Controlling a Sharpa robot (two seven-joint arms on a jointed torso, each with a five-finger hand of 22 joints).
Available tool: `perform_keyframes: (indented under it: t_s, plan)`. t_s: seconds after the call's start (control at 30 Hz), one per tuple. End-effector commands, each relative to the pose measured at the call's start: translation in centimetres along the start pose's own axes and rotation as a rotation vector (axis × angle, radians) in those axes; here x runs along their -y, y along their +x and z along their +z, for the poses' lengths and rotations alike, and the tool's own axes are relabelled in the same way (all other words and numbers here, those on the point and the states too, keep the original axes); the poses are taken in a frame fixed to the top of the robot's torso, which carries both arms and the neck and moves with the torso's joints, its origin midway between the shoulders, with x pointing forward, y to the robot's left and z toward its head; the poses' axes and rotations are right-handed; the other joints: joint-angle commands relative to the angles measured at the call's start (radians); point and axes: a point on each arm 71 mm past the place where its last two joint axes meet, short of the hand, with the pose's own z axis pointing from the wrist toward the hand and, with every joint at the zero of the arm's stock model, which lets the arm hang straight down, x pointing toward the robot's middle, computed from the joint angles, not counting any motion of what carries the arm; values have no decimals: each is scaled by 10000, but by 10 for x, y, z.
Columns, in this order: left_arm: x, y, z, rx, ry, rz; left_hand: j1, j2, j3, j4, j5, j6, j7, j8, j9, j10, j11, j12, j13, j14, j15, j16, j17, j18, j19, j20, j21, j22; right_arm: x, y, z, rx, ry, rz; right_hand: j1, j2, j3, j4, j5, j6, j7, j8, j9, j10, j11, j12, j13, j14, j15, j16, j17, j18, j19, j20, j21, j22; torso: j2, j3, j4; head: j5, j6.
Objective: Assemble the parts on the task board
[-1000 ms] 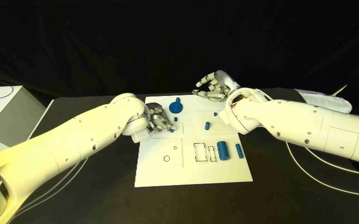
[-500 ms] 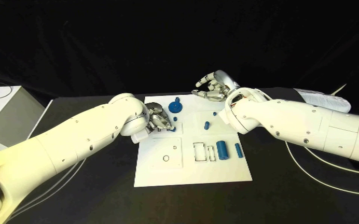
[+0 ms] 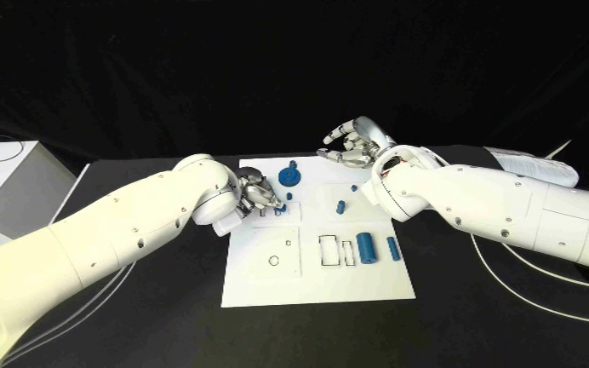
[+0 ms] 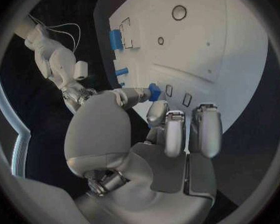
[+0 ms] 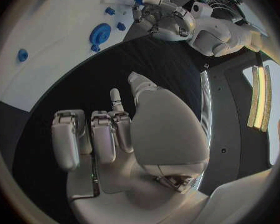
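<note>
One white task board [image 3: 317,278] lies on the black worktop [image 3: 147,317]. On it I count one blue gear [image 3: 288,175], at least four small blue pegs [image 3: 341,207], and two larger blue cylinders [image 3: 367,246] lying near its right edge. One more small blue part [image 4: 154,91] sits at the left hand's [image 3: 259,197] fingertips. Two hands, the other being the right hand [image 3: 352,146].

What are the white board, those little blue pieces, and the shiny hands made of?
Task board: probably matte white plastic, flat and glare-free. Blue parts, like the gear: likely plastic, evenly coloured and dull. Left hand and right hand: silvery, smooth sheen; metal or coated plastic, unclear.
</note>
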Motion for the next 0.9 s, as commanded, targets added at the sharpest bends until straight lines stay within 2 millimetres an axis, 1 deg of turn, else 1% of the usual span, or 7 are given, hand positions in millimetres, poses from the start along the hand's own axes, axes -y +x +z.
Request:
perform_keyframes:
  t_s: [0.03,0.17,0.2,0.33,0.43,0.53,0.9]
  plan:
    - [-2,-4,0,366,-66,-328,-131,-25,879,-854,166,505,-366,914,2715,142,-37,86,125,1066,-99,33,2628,-112,15,-92,23,15,0,1,0,-140,-67,-73,-124,33,2,4,35,-73,13,22,20,606,41,15,2276,1025,23,13,2556,-6,677,44,-76,1935,-1,8,-7,23,5]
    - [-5,-9,-1,759,-136,-161,-272,-58,888,-917,360,714,-445,925,2801,289,-107,153,259,1066,-160,33,2628,-115,36,-142,24,30,1,1,0,-147,-48,-77,-124,33,2,4,35,-73,13,22,20,606,41,15,2276,1025,23,13,2556,-6,677,44,-76,1935,3,8,-10,35,-4]
    - [-5,-10,-1,865,-145,-80,-328,-82,886,-948,490,813,-481,931,2837,353,-141,183,321,1066,-190,33,2628,-122,59,-166,34,61,1,1,0,-149,-44,-77,-124,33,2,4,35,-73,13,22,20,606,41,15,2276,1025,23,13,2556,-6,677,44,-76,1935,7,6,-9,36,-3]
    - [-6,-11,0,1016,-239,175,-418,-94,850,-971,608,1005,-547,960,2898,444,-195,213,395,1066,-237,33,2628,-129,84,-204,42,91,2,1,0,-160,-27,-80,-131,33,0,4,36,-77,14,22,21,602,42,11,2273,1025,24,13,2555,-4,674,44,-83,1928,8,5,-6,47,-19]
    - [-6,-11,1,960,-325,311,-470,-81,815,-962,615,1115,-585,983,2932,468,-227,201,393,1066,-262,33,2628,-134,100,-224,48,114,2,1,0,-171,-21,-80,-137,33,-1,5,37,-80,14,23,22,599,42,8,2270,1024,24,12,2554,-2,671,45,-88,1923,11,11,-6,65,-38]
    - [-6,-10,2,932,-393,420,-525,-52,756,-944,607,1245,-632,1023,2978,483,-263,176,377,1066,-292,33,2628,-135,106,-248,46,118,2,1,0,-176,-19,-79,-137,33,-1,5,37,-80,14,23,22,599,42,8,2270,1024,24,12,2554,-2,671,45,-88,1923,15,7,-8,74,-49]
    - [-3,-5,7,1051,-450,630,-556,-43,682,-954,609,1371,-686,1071,3035,516,-307,173,398,1066,-327,33,2628,-140,121,-275,50,139,2,2,0,-187,-25,-74,-153,37,-4,7,42,-86,15,26,26,595,43,5,2267,1023,25,10,2549,0,668,46,-95,1917,13,6,-20,102,-77]
